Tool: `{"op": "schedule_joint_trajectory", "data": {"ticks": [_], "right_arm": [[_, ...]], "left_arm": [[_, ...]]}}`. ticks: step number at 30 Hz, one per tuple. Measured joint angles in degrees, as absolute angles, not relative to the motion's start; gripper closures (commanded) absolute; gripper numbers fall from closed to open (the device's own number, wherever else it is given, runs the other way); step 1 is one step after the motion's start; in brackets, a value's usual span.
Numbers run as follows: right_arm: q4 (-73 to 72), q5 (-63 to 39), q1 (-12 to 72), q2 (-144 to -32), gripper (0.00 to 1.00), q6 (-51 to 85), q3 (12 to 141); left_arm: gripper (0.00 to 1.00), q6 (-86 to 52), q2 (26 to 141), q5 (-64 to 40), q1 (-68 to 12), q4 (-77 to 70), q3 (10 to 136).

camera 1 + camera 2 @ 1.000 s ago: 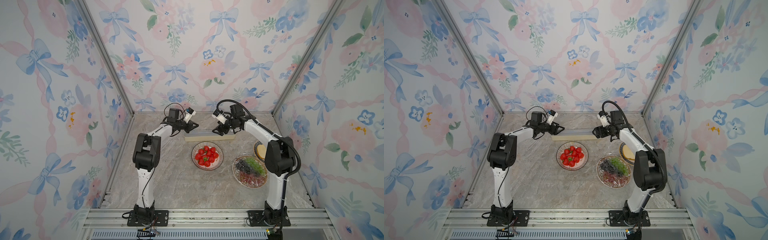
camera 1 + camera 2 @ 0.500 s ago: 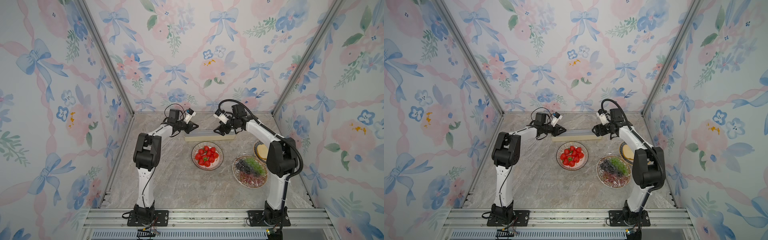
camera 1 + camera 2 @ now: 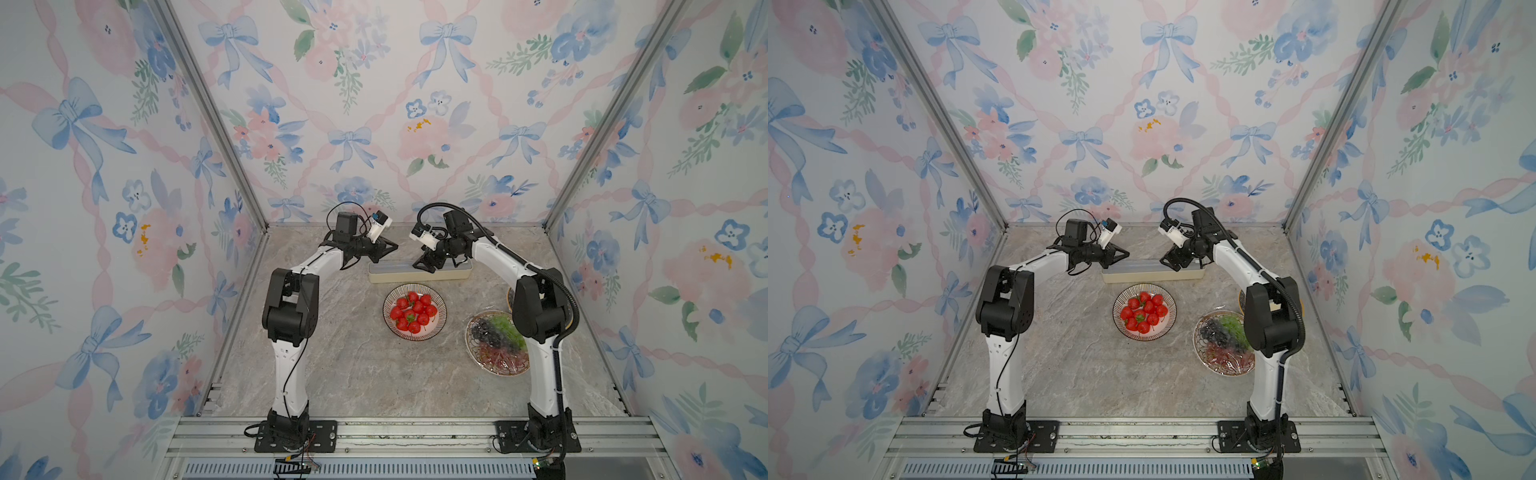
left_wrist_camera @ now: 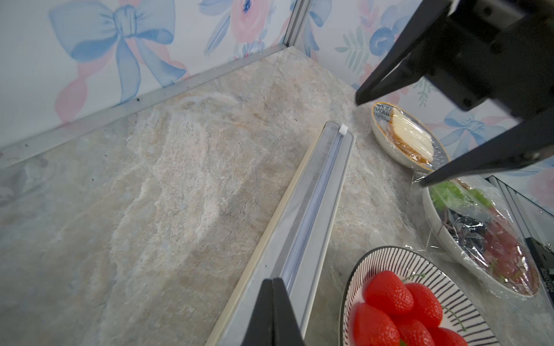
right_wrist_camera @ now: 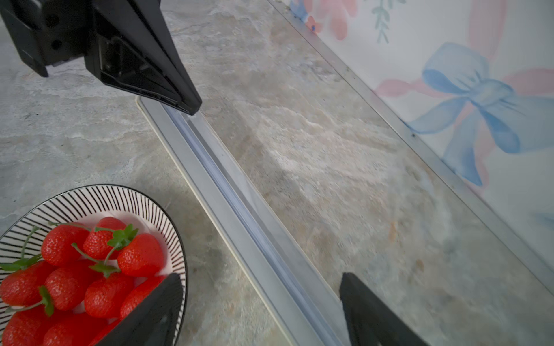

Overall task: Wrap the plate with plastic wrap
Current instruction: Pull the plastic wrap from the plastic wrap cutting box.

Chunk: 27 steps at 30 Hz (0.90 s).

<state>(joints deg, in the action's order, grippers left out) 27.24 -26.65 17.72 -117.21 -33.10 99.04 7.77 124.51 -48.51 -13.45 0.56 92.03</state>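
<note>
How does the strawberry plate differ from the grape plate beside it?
The strawberry plate is uncovered; the grape plate is wrapped in crinkly clear film. The strawberry plate shows fully in both top views; the right arm hides part of the grape plate. Both are round and rest on the table.

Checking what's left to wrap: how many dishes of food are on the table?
3: striped strawberry plate mid-table; film-covered grape plate beside the right arm; film-covered bread dish behind that arm. None seems hidden.
</note>
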Motion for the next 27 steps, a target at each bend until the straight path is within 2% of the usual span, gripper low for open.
{"op": "schedule_joint_trajectory", "data": {"ticks": [5,7,8,15,17,21,27], "right_arm": [[30.02,-27.92,20.58,-125.25,0.18,-36.25,107.66],[30.7,-27.97,21.23,-127.5,0.19,-36.51,109.78],[30.96,-28.14,21.5,-128.44,0.19,-36.49,110.67],[32.03,-29.36,21.8,-129.73,0.18,-36.51,112.05],[32.47,-29.71,21.8,-129.78,0.19,-36.67,112.57],[32.71,-30.04,21.74,-129.8,0.19,-37.1,112.81],[32.86,-30.02,21.69,-129.8,0.19,-37.63,112.81]], "left_arm": [[1.0,8.21,121.54,-48.93,-13.45,0.34,92.03],[0.72,8.88,121.36,-48.6,-13.45,0.25,91.92],[0.65,9.17,121.32,-48.05,-13.39,0.12,91.61],[0.36,11.66,121.34,-45.63,-11.18,1.21,89.01],[0.33,12.75,121.43,-45.21,-10.59,1.87,88.92],[0.33,15.2,122.21,-44.69,-10.52,4.1,89.52],[0.38,19.35,126.17,-42.13,-11.68,10.11,95.15]]}}
